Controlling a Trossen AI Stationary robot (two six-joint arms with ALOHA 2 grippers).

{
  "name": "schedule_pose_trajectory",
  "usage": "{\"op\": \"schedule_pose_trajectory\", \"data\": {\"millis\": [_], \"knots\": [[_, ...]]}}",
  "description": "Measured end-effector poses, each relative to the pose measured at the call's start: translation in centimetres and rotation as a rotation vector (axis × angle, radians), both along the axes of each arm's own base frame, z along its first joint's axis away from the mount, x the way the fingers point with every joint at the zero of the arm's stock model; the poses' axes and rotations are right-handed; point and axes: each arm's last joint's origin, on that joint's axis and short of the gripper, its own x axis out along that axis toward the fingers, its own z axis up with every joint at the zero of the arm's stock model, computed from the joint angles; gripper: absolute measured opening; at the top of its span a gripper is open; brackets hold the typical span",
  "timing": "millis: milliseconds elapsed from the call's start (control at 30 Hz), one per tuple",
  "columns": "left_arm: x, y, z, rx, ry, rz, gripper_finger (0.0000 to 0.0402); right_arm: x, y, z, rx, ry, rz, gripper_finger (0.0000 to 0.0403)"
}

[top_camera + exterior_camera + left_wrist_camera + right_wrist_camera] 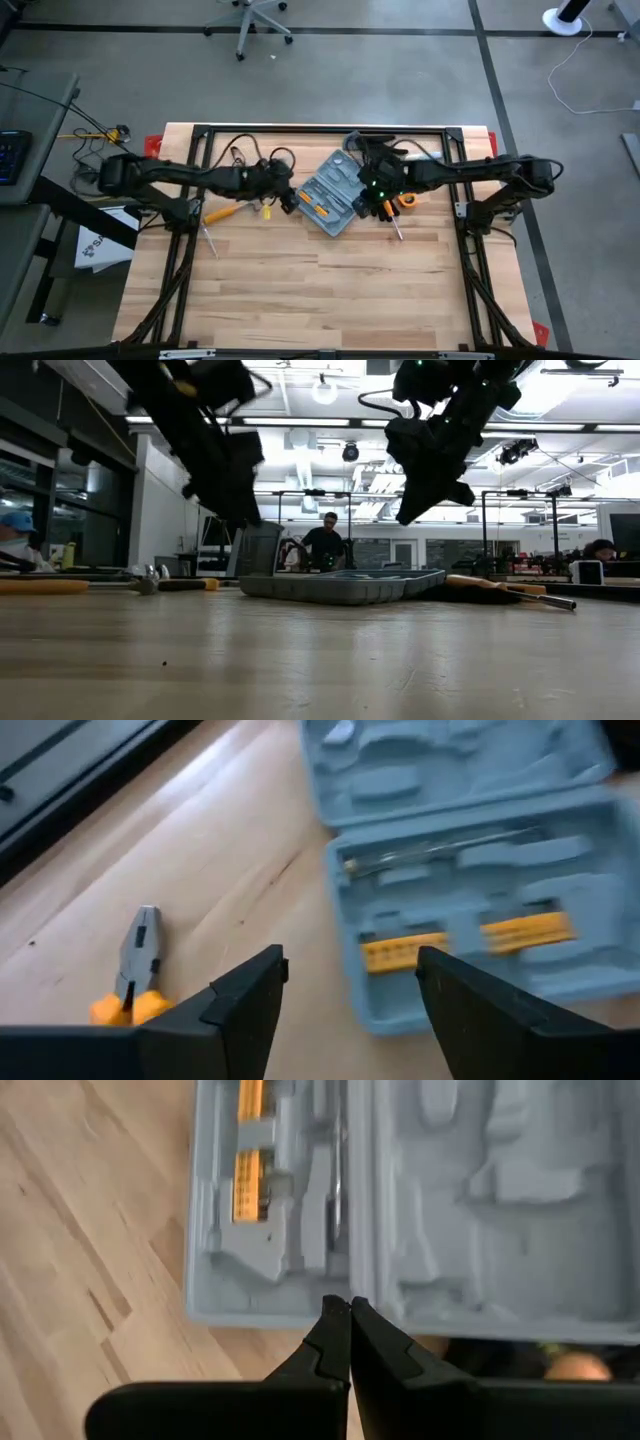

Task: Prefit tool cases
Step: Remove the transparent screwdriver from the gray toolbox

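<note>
Light wooden table [300, 290] on a grey floor, workshop room with ceiling lights beyond, a person [326, 542] standing far behind. Near the table's middle, toward its far edge: tool case [333, 191], grey-blue, lying open flat. Long axis on a diagonal, from the far right corner of the table toward the near left. Moulded recesses in both halves; in the half nearer the left arm, a yellow-orange tool [468, 940] and a slim metal shaft [440, 850]; contents of the other half not clear. Left gripper [345, 990] just beside the case's left end, above the wood, fingers partly open, nothing between them. Right gripper [349, 1342] over the case's right edge, fingers pressed together, empty. Beside the left arm, yellow-handled pliers [132, 972] and a yellow-handled screwdriver [222, 213]; another screwdriver [396, 229] by the right arm.
</note>
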Motion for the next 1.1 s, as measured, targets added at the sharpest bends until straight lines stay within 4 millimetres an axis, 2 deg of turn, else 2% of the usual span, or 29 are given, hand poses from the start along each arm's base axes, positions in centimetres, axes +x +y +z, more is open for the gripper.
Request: {"op": "schedule_pose_trajectory", "data": {"millis": [100, 200, 300, 400, 467, 633, 800, 967, 1100], "knots": [[0.1, 1.6, -1.2, 0.007, 0.066, 0.021, 0.0219, 0.6, 1.6, -1.1, 0.009, 0.038, -0.003, 0.0], [0.0, 3.3, -2.2, -0.035, 0.1, 0.024, 0.019, 1.2, 3.3, -2.6, 0.031, 0.086, 0.001, 0.0], [-0.3, 4.9, -2.9, -0.102, 0.111, 0.022, 0.0125, 1.5, 4.5, -3.9, 0.055, 0.127, -0.012, 0.0], [-0.6, 6.0, -3.2, -0.125, 0.119, 0.017, 0.0038, 1.6, 5.3, -4.4, 0.07, 0.139, -0.052, 0.0], [-0.7, 6.5, -3.1, -0.119, 0.106, 0.001, 0.0012, 1.6, 5.6, -4.4, 0.072, 0.139, -0.069, 0.0], [-0.6, 7.8, -3.1, -0.089, 0.081, -0.032, 0.0005, 0.8, 5.2, -6.0, 0.126, 0.134, -0.119, 0.0], [-0.4, 8.8, -5.1, -0.158, 0.103, -0.049, 0.0001, 0.1, 4.2, -7.6, 0.212, 0.091, -0.17, 0.0], [0.2, 8.5, -7.3, -0.292, 0.099, -0.062, 0.0, 0.5, 3.2, -7.5, 0.236, 0.042, -0.17, 0.0], [0.8, 7.4, -7.6, -0.363, 0.071, -0.082, 0.0, 0.7, 2.1, -7.3, 0.233, 0.008, -0.176, 0.0]]}}
